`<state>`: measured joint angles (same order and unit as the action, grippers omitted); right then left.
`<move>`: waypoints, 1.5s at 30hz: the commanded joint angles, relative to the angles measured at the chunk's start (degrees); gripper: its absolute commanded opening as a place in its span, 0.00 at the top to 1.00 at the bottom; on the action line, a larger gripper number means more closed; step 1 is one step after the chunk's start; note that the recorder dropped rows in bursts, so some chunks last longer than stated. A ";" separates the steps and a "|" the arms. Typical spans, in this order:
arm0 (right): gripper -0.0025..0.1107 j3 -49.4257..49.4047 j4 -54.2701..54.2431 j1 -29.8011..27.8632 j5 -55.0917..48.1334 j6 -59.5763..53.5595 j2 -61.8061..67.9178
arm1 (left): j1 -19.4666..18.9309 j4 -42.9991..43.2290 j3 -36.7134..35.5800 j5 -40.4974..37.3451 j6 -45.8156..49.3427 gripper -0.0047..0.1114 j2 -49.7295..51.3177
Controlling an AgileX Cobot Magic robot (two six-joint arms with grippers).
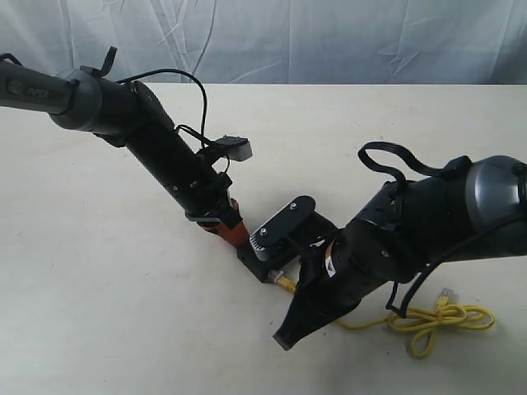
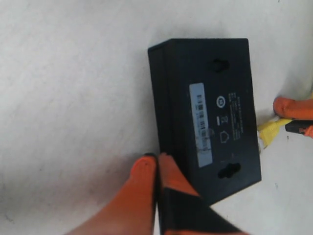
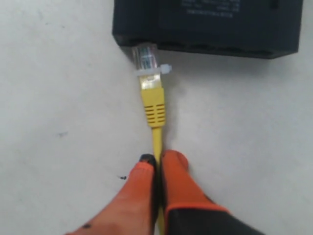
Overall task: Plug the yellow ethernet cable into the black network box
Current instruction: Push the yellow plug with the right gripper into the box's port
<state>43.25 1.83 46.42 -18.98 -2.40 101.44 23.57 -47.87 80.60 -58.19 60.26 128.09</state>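
Exterior view: the small, flat black network box (image 1: pixel 257 265) sits on the pale table (image 1: pixel 99 313) between my arms. The thin, bright yellow ethernet cable (image 1: pixel 436 318) trails to a tied bundle at near right.

Left wrist view: the left gripper (image 2: pixel 156 165) is clenched on nothing, its tips touching the box's side (bracing it, I reckon; it looks light and would slide).

Right wrist view: the right gripper (image 3: pixel 157 164) pinches the cable just behind its ribbed boot, with the clear plug (image 3: pixel 146 58) at a port mouth. The cable is limp, so I'd grip near the boot. The latch looks fragile.
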 commanded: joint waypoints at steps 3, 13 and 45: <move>0.98 -0.08 -0.49 -0.04 -0.95 -0.97 -0.54 | 0.00 1.26 -0.40 1.29 0.33 0.96 0.76; 0.98 -0.08 0.04 -0.04 0.72 -5.63 -0.54 | 0.00 1.38 -0.40 1.42 0.33 0.96 0.76; 0.98 -0.08 5.00 -0.04 6.27 12.44 -0.54 | 0.00 1.26 -0.40 -1.80 1.97 0.96 0.76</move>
<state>43.00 5.60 46.42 -16.34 10.26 101.44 23.48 -47.96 80.60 -59.01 61.49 128.09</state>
